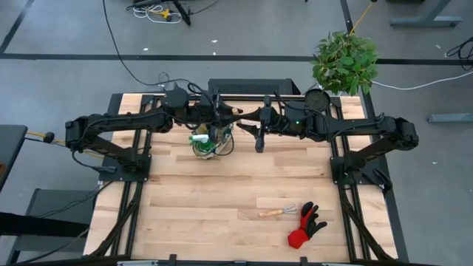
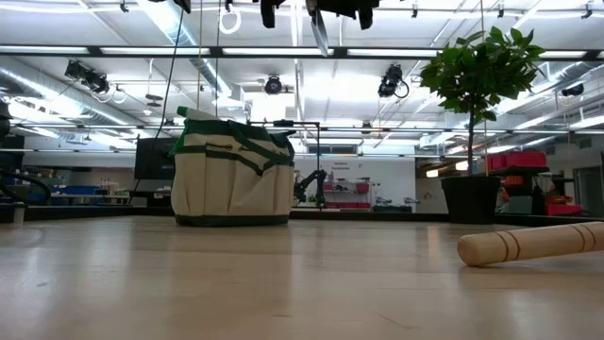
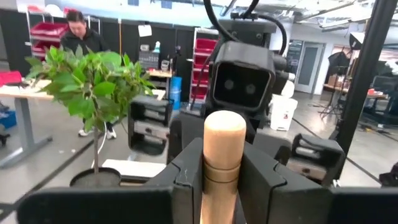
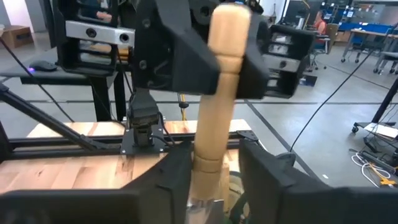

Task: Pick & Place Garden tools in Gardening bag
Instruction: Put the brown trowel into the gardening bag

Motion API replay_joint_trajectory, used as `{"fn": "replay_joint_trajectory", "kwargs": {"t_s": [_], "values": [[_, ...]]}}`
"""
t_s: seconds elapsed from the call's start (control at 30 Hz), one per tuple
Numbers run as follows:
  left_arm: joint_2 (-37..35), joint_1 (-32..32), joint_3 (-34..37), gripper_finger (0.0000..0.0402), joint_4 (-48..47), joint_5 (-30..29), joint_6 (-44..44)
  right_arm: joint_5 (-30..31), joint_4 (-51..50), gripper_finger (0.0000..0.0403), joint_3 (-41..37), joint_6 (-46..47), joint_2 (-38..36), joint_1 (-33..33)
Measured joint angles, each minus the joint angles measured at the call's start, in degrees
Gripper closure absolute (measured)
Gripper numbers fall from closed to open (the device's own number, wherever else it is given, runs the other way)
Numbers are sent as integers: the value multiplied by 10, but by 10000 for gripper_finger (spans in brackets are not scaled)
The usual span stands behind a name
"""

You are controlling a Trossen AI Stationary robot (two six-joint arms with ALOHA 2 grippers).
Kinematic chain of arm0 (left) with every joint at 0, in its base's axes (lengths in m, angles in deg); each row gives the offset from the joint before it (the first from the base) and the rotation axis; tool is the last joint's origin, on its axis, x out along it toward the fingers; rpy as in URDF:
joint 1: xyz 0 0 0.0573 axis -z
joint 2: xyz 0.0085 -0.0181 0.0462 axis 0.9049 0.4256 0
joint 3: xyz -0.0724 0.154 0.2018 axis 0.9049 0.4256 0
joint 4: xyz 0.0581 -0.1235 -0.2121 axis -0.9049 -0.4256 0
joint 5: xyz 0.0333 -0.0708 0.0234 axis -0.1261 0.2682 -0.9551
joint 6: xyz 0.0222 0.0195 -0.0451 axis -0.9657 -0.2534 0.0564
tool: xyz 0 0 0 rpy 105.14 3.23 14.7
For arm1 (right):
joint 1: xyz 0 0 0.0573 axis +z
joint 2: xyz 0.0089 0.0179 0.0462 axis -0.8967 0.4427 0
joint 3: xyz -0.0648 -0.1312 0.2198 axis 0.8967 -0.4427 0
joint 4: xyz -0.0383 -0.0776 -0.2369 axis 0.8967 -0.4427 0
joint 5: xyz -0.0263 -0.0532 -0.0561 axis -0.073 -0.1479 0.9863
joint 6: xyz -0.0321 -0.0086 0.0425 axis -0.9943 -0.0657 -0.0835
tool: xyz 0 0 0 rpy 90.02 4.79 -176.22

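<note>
A wooden-handled metal tool (image 4: pixel 219 93) hangs high over the table's far middle, its blade (image 2: pixel 319 33) pointing down. My left gripper (image 3: pixel 225 171) is shut on the handle. My right gripper (image 4: pixel 215 177) faces it, open. Its fingers stand on either side of the handle's lower part, with a gap on one side. The tan gardening bag (image 1: pixel 211 142) stands on its base just below, with a green spray bottle (image 1: pixel 198 138) inside. Another wooden-handled tool (image 1: pixel 278 212) and a red-and-black glove (image 1: pixel 305 227) lie near the front right. My left gripper pinches the wooden handle just below its rounded free end (image 3: pixel 224 152) between its two fingers. The fingers come in level from the table's left and lie across the handle. The tool hangs nearly upright, handle end up and blade down, clear of table and bag.
A leafy potted plant (image 1: pixel 344 63) stands past the table's far right corner, its dark pot (image 2: pixel 469 198) showing in the low view. A person (image 3: pixel 78 31) moves in the room beyond. Bare wood spreads across the table's middle and near left.
</note>
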Motion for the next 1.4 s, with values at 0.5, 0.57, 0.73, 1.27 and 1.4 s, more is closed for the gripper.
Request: {"fn": "replay_joint_trajectory", "kwargs": {"t_s": [0.5, 0.57, 0.73, 1.27, 1.4], "values": [[-83, -15, 1, 324, -161, -18, -17, 7, -10, 175, 1, 11, -47, 0], [-98, -20, 1, 324, -182, -24, -21, 11, -11, 177, 1, 11, -51, 0], [-129, -37, 1, 324, -214, -35, -22, 11, -14, 187, 0, 15, -52, 0], [-140, -94, 122, 325, -186, -61, -32, 11, -24, 202, 0, 15, -52, 0], [-140, -117, 160, 322, -141, -61, -33, 11, -24, 202, 0, 15, -52, 0]]}}
